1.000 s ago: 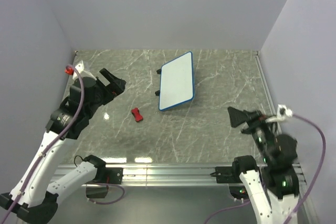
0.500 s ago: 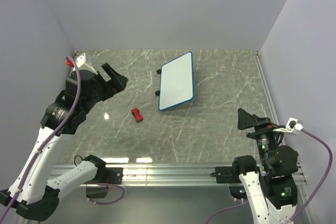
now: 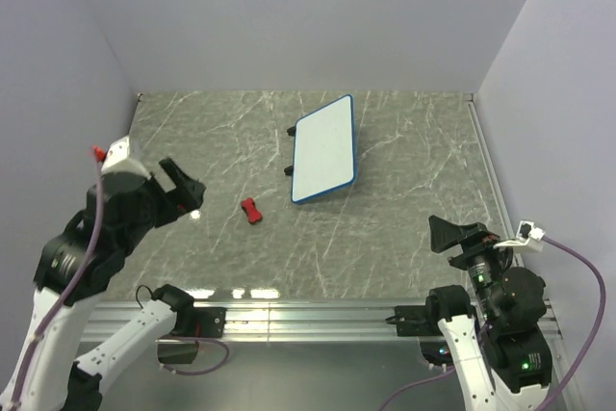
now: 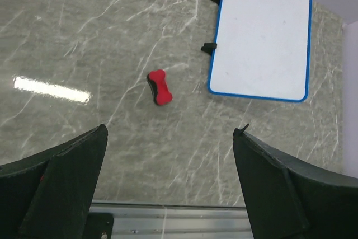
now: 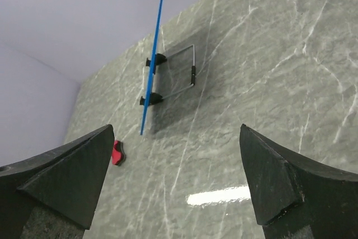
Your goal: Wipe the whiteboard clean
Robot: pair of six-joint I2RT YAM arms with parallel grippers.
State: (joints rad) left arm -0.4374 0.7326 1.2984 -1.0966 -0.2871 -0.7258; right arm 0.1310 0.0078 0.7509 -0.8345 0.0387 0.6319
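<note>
The whiteboard (image 3: 325, 149), white with a blue frame and two black feet on its left edge, stands tilted at the back middle of the marble table. Its face shows no marks in the left wrist view (image 4: 260, 40). The right wrist view shows it edge-on (image 5: 151, 71), propped on a wire stand. A small red block (image 3: 251, 210) lies to its near left, and also shows in the left wrist view (image 4: 159, 87) and the right wrist view (image 5: 117, 153). My left gripper (image 3: 183, 188) is open and empty, high above the near left (image 4: 170, 131). My right gripper (image 3: 452, 234) is open and empty at the near right (image 5: 176, 130).
A metal rail (image 3: 308, 315) runs along the table's near edge, also seen in the left wrist view (image 4: 168, 222). Lilac walls close in the left, back and right sides. Bright light glare lies on the marble (image 4: 51, 89).
My left arm has pulled back from the far left toward the near left, still open. My right gripper has shifted slightly at the near right. Whiteboard and red block have not moved.
</note>
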